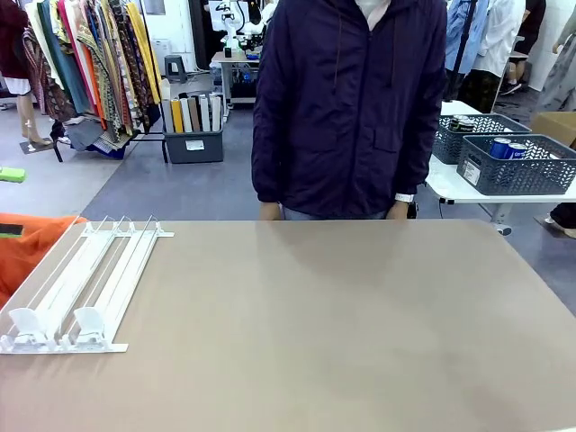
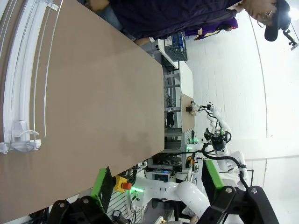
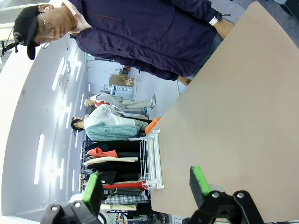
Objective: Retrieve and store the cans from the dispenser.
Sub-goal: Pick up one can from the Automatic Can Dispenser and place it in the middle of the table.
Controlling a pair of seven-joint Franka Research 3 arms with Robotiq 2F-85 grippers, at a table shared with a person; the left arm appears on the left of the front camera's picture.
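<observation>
On the table's left side the dispenser (image 1: 85, 283) lies with bare lanes. Both grippers, left (image 2: 156, 184) and right (image 3: 145, 184), hang spread wide, holding nothing; retrieval likely awaits loaded cans.

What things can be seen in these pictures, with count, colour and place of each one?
rack: one, white and clear, empty lanes, at the table's left edge, stoppers at the near end
table: one, tan, across the front view
orange cloth: one, orange, just left of the rack, off the table's corner
baskets: two, dark grey lattice, on a white side table at the far right
cans: at least two, blue, inside the nearer basket
person: one, dark navy jacket, standing at the table's far side, hands at the edge
left pincer: one, black with green pads, open, holding nothing
right pincer: one, black with green pads, open, holding nothing
</observation>
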